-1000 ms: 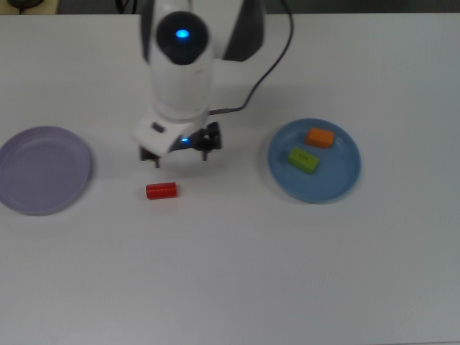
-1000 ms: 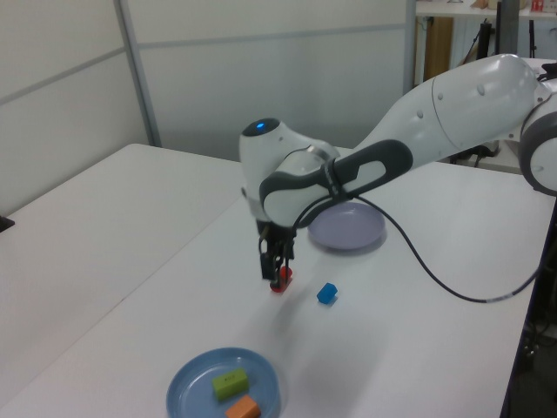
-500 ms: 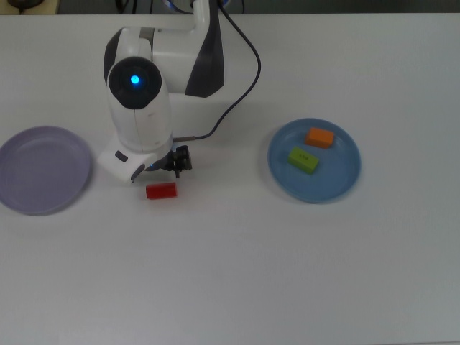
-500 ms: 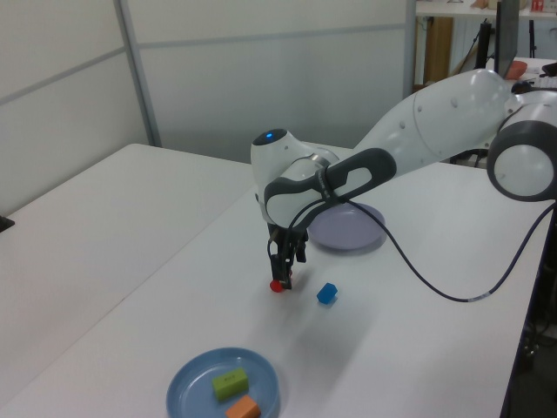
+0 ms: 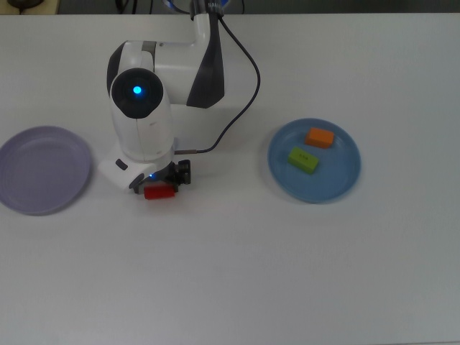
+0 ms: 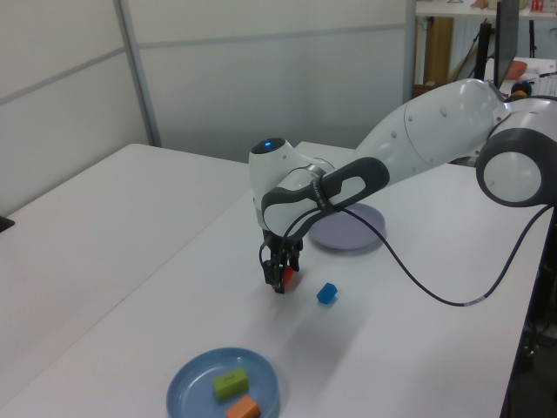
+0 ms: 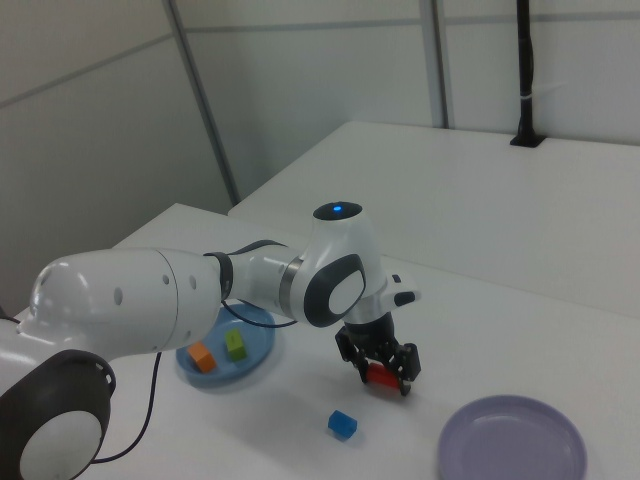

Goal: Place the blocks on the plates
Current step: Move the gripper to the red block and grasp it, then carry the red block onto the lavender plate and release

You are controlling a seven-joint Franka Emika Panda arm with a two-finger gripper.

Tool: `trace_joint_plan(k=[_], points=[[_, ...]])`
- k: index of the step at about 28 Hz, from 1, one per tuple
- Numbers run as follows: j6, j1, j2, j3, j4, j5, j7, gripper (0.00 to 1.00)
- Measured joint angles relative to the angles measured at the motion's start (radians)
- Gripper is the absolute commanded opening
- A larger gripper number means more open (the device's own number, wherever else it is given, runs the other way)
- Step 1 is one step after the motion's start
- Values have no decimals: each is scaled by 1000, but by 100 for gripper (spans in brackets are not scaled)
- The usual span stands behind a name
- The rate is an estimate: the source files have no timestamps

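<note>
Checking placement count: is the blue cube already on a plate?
No. In the right view the blue cube sits on the bare table, apart from both the lavender plate and the blue plate.

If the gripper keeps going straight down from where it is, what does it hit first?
Most likely the table: the gripper points down at the red block, fingers either side.
</note>
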Motion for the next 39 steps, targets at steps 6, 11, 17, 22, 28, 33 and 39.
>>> trace_joint_plan(k=[6, 11, 17, 22, 28, 33, 39], points=[[0, -2, 0, 0, 13, 7, 2, 5], [0, -42, -22, -3, 39, 28, -7, 6], [-4, -178, -70, -6, 59, 67, -147, 7], [-4, -305, -67, -7, 66, 68, -265, 7], [-4, -366, -25, -6, 66, 69, -303, 10], [-4, -368, -12, -3, 67, 69, -303, 43], [-4, -366, -12, 0, 69, 69, -303, 100]])
